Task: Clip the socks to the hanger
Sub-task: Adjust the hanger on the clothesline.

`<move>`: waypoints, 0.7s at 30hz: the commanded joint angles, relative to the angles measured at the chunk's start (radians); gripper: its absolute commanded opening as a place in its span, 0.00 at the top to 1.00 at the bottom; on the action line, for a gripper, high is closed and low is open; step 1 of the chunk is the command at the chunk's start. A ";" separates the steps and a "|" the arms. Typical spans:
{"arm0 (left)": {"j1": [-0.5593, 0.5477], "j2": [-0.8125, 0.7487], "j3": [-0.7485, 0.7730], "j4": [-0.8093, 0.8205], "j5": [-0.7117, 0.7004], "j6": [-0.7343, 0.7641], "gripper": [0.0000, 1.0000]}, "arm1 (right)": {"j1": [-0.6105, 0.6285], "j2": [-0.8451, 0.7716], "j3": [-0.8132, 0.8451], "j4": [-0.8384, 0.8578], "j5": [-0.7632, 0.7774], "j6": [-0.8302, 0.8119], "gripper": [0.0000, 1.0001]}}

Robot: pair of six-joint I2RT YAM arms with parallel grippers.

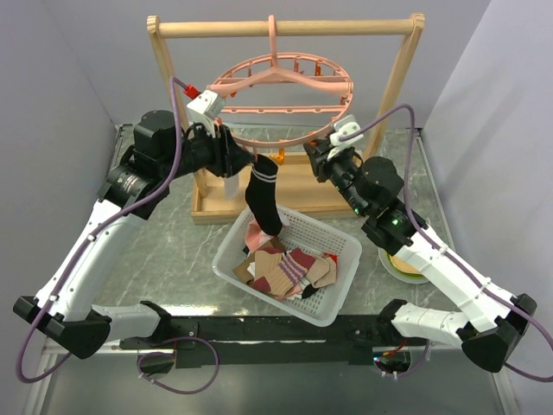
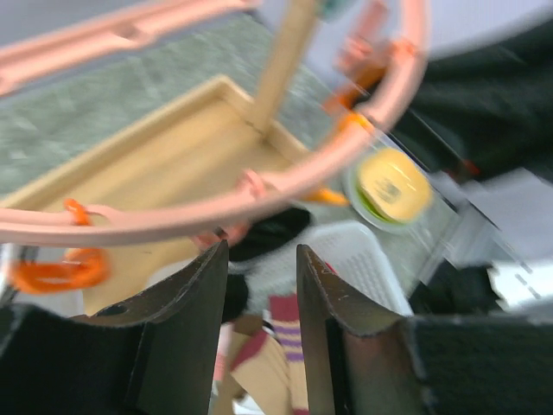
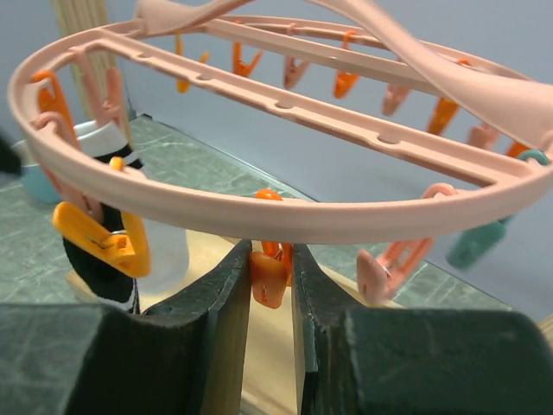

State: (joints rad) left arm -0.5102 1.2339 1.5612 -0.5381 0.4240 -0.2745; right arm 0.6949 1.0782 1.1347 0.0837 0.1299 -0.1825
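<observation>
Jaws of the right gripper (image 3: 270, 268) were pinched shut on an orange clip (image 3: 268, 290) dangling under the front-right rim of the hanger (image 3: 259, 216). Jaws of the left gripper (image 2: 261, 259) stood apart with nothing between them, just under the hanger's front-left rim, beside the black sock (image 1: 263, 203) hanging from that rim. A white sock also hung from the hanger, the other socks (image 1: 281, 270) lay in the white basket (image 1: 344, 259) below the hanger's front edge, and the hanger was hooked on the wooden rack (image 1: 285, 28).
</observation>
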 commanded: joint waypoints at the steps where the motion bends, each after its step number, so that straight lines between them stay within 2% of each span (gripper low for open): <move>1: -0.002 0.012 0.057 0.023 -0.221 0.008 0.58 | 0.075 0.003 0.013 0.036 0.138 -0.064 0.96; 4: -0.004 0.007 0.085 0.017 -0.203 0.009 0.57 | 0.136 0.040 0.039 0.027 0.230 -0.089 0.97; 8: 0.001 -0.017 0.129 -0.016 -0.139 0.049 0.52 | 0.172 0.086 0.069 0.030 0.244 -0.081 0.97; 11: 0.007 -0.045 0.145 -0.034 -0.035 0.072 0.45 | 0.187 0.126 0.108 0.018 0.269 -0.086 0.98; 12: 0.009 -0.051 0.146 -0.042 0.067 0.080 0.44 | 0.195 0.132 0.114 0.018 0.269 -0.087 0.98; 16: 0.009 -0.062 0.079 -0.005 0.286 0.048 0.43 | 0.210 0.152 0.140 0.025 0.257 -0.091 0.98; 21: -0.002 -0.019 -0.006 0.069 0.366 -0.075 0.43 | 0.227 0.160 0.177 0.022 0.252 -0.091 0.98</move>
State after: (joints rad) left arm -0.5037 1.1736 1.6157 -0.5323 0.6392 -0.2577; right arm 0.9012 1.2453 1.2350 0.0769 0.3782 -0.2600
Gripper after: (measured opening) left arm 0.573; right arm 0.274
